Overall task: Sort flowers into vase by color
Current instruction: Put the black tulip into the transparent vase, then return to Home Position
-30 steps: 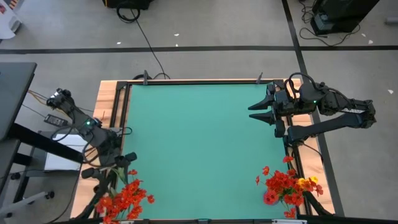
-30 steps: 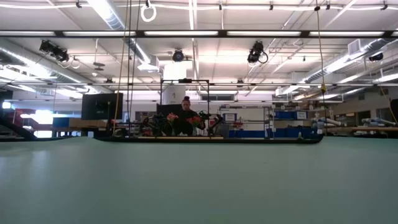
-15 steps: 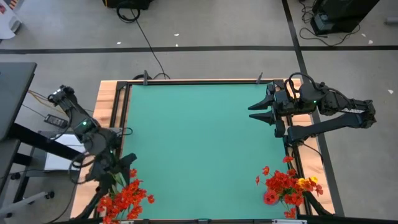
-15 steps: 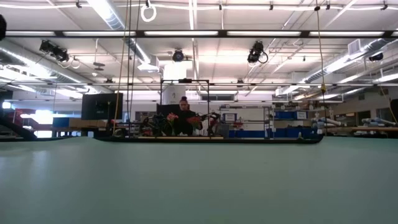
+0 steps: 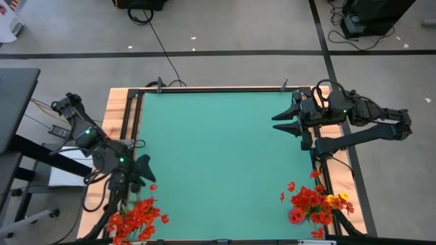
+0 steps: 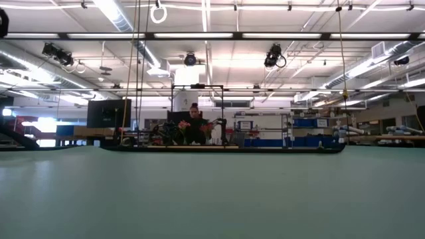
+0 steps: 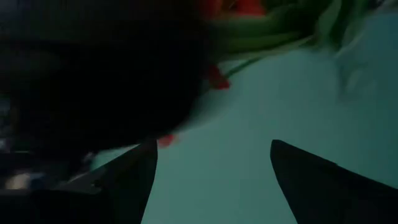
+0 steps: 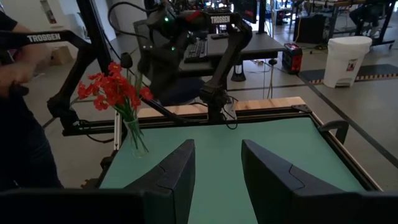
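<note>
A bunch of red-orange flowers (image 5: 136, 214) stands at the table's near left corner. In the right wrist view these red flowers (image 8: 112, 90) sit with their stems in a clear glass vase (image 8: 138, 142). A second bunch (image 5: 310, 203) of red blooms with yellow heads (image 5: 335, 201) stands at the near right corner. My left gripper (image 5: 143, 170) is open just beyond the red bunch, and green stems (image 7: 261, 37) and a red bloom (image 7: 214, 78) show ahead of its fingers (image 7: 211, 174). My right gripper (image 5: 283, 122) waits open at the right edge (image 8: 217, 168).
The green mat (image 5: 218, 150) lies bare between the two bunches. A black frame rail (image 5: 218, 88) and wooden border run along the table's edges. A person's arm (image 8: 18, 62) shows beyond the table's near side, and another person (image 6: 194, 126) stands far behind the table.
My left arm has swung and its gripper has turned, moving a little toward the table's far edge and the right, away from the red flower bunch. The flowers and my right arm have kept still.
</note>
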You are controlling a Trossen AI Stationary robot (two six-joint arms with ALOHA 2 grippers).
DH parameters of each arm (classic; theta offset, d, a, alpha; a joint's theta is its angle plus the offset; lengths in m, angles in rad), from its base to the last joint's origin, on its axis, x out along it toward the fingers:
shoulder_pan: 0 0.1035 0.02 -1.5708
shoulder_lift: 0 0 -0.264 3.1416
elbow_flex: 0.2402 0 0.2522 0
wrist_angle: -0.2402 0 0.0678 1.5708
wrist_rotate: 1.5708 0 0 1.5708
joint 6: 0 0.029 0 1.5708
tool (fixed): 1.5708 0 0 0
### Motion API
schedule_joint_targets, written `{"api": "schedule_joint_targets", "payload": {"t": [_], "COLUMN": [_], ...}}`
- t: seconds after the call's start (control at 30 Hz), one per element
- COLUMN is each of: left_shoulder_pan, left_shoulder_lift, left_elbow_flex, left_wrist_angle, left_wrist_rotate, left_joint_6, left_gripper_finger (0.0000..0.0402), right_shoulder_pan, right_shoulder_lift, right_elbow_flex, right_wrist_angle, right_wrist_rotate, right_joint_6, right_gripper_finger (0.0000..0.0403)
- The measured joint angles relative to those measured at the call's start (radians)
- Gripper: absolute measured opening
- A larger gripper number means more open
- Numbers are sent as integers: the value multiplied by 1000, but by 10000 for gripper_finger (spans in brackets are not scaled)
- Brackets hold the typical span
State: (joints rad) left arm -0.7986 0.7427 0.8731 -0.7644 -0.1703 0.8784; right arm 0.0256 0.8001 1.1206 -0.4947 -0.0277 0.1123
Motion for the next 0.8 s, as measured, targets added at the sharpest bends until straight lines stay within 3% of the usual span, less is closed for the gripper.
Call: {"api": "schedule_joint_targets", "payload": {"t": [0.23, 0.47, 0.63, 0.8], "left_shoulder_pan": [0, 23, 137, 321], "left_shoulder_lift": [29, 20, 14, 20], "left_elbow_flex": [73, 90, 90, 88], "left_wrist_angle": [-50, -45, 10, 166], "left_wrist_rotate": [-219, -386, -340, -76], "left_joint_6": [159, 162, 76, -37], "left_gripper_finger": [318, 316, 296, 272], "right_shoulder_pan": [0, 0, 0, 0], "right_shoulder_lift": [0, 0, 0, 0], "right_elbow_flex": [0, 0, 0, 0], "right_wrist_angle": [0, 0, 0, 0], "right_wrist_rotate": [0, 0, 0, 0], "right_joint_6": [0, 0, 0, 0], "right_gripper_finger": [140, 140, 140, 140]}}
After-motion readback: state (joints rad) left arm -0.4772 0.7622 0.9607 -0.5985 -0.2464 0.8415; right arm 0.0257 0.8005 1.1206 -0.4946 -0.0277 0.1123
